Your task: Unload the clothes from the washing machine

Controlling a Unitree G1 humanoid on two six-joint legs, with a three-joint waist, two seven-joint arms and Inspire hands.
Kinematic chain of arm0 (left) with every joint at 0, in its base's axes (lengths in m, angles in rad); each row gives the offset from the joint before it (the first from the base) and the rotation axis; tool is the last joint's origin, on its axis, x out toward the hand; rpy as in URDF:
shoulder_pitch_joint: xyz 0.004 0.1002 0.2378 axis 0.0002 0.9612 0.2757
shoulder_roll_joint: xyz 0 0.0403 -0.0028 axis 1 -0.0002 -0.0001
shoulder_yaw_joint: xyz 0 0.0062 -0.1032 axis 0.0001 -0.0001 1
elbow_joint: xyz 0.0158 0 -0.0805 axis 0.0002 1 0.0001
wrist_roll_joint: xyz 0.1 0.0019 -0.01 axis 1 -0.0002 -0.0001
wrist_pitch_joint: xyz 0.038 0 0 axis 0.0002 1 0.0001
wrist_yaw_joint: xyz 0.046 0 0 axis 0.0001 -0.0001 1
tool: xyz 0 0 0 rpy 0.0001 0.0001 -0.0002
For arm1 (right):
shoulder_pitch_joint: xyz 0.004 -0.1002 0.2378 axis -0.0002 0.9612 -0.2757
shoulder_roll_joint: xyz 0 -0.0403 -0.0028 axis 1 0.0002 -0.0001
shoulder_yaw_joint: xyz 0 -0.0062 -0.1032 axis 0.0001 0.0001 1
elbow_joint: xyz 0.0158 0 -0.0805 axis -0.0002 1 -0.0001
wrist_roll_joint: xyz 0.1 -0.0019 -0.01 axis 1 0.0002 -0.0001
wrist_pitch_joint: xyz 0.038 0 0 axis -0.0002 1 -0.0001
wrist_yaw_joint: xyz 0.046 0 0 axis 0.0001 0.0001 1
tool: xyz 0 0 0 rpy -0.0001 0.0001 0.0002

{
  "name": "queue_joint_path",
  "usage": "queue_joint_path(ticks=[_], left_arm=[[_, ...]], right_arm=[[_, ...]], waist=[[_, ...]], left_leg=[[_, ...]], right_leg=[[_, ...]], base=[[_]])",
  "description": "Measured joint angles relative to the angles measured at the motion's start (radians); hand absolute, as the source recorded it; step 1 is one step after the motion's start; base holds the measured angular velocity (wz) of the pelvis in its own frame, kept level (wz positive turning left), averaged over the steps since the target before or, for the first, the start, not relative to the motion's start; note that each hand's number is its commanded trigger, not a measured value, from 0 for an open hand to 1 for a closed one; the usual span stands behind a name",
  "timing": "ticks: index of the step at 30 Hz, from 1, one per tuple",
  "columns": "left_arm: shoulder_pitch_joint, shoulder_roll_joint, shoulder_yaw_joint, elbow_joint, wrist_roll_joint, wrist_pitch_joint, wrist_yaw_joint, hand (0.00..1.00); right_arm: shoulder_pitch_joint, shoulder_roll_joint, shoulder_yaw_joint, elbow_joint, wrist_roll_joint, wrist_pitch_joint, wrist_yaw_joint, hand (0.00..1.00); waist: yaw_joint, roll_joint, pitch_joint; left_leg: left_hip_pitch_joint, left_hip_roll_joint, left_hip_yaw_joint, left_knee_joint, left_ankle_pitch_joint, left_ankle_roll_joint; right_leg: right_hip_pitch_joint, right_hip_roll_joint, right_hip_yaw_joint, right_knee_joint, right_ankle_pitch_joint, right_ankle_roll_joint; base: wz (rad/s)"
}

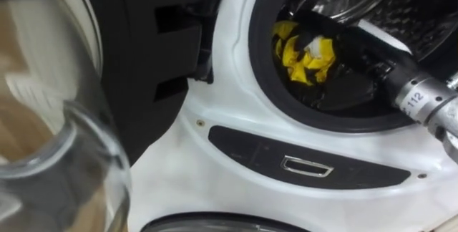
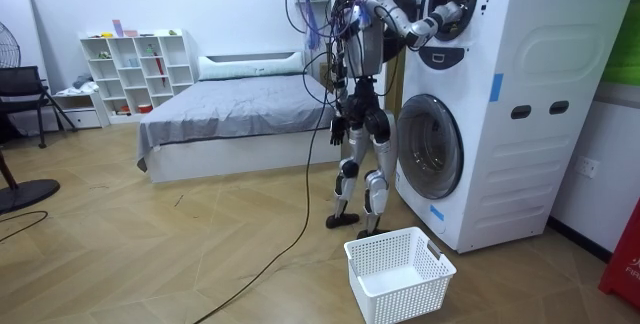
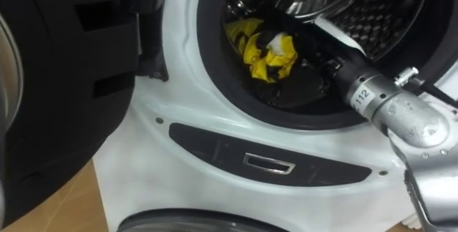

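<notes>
Findings, placed relative to the washing machine (image 2: 500, 114):

1. In the eye views, your right arm reaches from the right into the upper drum (image 3: 372, 10). The right robot hand (image 1: 313, 42) sits at the yellow cloth (image 1: 304, 64), which lies bunched at the front of that drum, just inside the dark door seal.
2. The fingers are dark against the dark drum interior and partly buried in the folds. You cannot tell from these views whether they are curled round the cloth or only laid against it.
3. The upper door (image 1: 136, 46) stands swung open to the left of the drum opening.
4. The room view adds what the eye views lack. The robot stands upright, close in front of the stacked machine. The left robot hand (image 2: 338, 127) hangs at its hip, away from the machine, too small to read its fingers. A white basket (image 2: 400, 274) sits on the floor just before the lower door (image 2: 430, 149).
</notes>
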Motion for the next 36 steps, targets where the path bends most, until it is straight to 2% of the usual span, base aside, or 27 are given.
queue_joint_path(ticks=[1, 4, 9, 14, 19, 27, 33, 36], left_arm=[[-0.002, 0.000, -0.001, 0.003, 0.000, 0.002, 0.000, 0.00], [-0.008, 0.002, -0.001, 0.004, 0.000, 0.013, 0.000, 0.00], [-0.026, 0.003, 0.000, 0.004, 0.000, 0.018, -0.009, 0.00], [-0.033, 0.010, -0.003, 0.004, -0.008, 0.012, -0.020, 0.00], [-0.044, 0.034, -0.020, 0.004, -0.024, 0.007, -0.023, 0.00], [-0.045, 0.039, -0.020, 0.010, -0.041, -0.022, -0.021, 0.00], [-0.045, 0.040, -0.020, 0.022, -0.043, -0.025, -0.019, 0.00], [-0.045, 0.040, -0.023, 0.034, -0.091, -0.034, -0.016, 0.00]], right_arm=[[-0.009, 0.000, 0.000, 0.003, -0.019, 0.000, 0.020, 0.00], [-0.044, 0.000, 0.000, 0.031, -0.044, 0.002, 0.068, 1.00], [-0.105, -0.004, -0.003, 0.087, -0.080, 0.015, 0.123, 1.00], [-0.113, -0.005, -0.022, 0.077, -0.171, 0.022, 0.127, 1.00], [-0.115, -0.010, -0.021, 0.064, -0.256, 0.044, 0.135, 1.00], [-0.103, -0.017, -0.010, 0.030, -0.307, 0.044, 0.145, 1.00], [-0.094, -0.020, -0.003, -0.031, -0.353, 0.056, 0.145, 1.00], [-0.097, -0.022, -0.001, -0.050, -0.351, 0.066, 0.144, 1.00]], waist=[[0.000, 0.000, 0.0001], [0.001, 0.000, 0.0001], [-0.001, -0.003, 0.0001], [0.000, -0.012, 0.0008], [0.000, -0.023, -0.0011], [0.028, -0.022, -0.0005], [0.027, -0.020, 0.0012], [0.028, -0.020, 0.0012]], left_leg=[[0.000, 0.000, 0.000, 0.000, 0.000, 0.000], [0.000, -0.001, 0.000, 0.001, 0.000, 0.000], [0.001, 0.000, 0.000, 0.001, 0.000, 0.000], [0.004, 0.002, 0.001, 0.001, 0.000, 0.000], [0.005, 0.005, 0.002, 0.002, 0.000, 0.000], [0.027, 0.008, 0.031, 0.002, 0.000, 0.000], [0.018, 0.006, 0.027, -0.001, 0.000, 0.000], [0.013, 0.006, 0.031, -0.003, 0.000, 0.000]], right_leg=[[0.000, 0.000, 0.001, 0.000, 0.000, 0.000], [0.000, 0.000, 0.001, 0.000, 0.000, 0.000], [0.000, 0.001, 0.003, 0.001, 0.000, 0.000], [0.002, 0.005, 0.006, 0.001, 0.000, 0.000], [0.002, 0.008, 0.005, 0.000, 0.000, 0.000], [0.018, 0.012, 0.005, -0.008, 0.000, 0.000], [0.014, 0.011, 0.004, -0.018, 0.000, 0.000], [0.007, 0.012, 0.008, -0.016, 0.000, 0.000]], base=[[0.00], [0.00], [0.00], [0.00], [0.00], [-0.08], [0.00], [-0.01]])
